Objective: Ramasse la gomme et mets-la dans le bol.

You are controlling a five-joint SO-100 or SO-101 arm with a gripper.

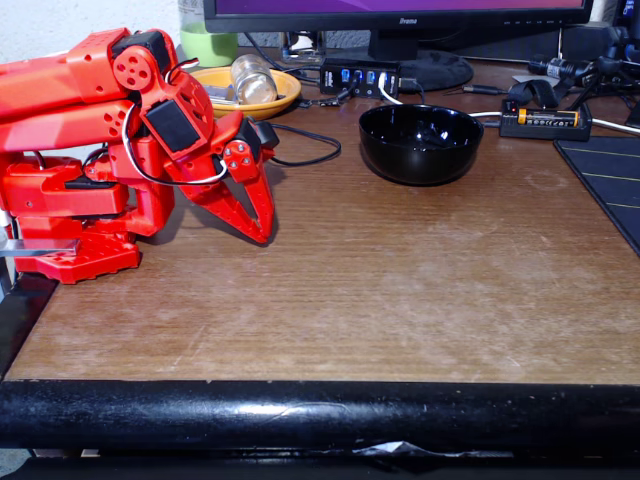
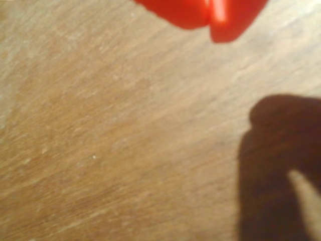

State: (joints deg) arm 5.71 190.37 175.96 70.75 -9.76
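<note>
The glossy black bowl point(image 1: 420, 146) stands at the back of the wooden table, right of centre in the fixed view. The red arm is folded at the left, and my gripper point(image 1: 262, 234) points down with its tips just above the wood, well left of the bowl. In the wrist view the gripper point(image 2: 210, 22) shows at the top edge with its two red fingers pressed together, nothing between them, over bare wood. The gomme is out of view.
Behind the arm sits an orange-yellow dish point(image 1: 283, 98) holding a glass jar point(image 1: 253, 78). A USB hub point(image 1: 360, 75), a monitor foot point(image 1: 425, 68) and a battery holder point(image 1: 545, 121) line the back. A black mat point(image 1: 610, 180) lies at right, and a black padded rail point(image 1: 320, 415) runs along the front.
</note>
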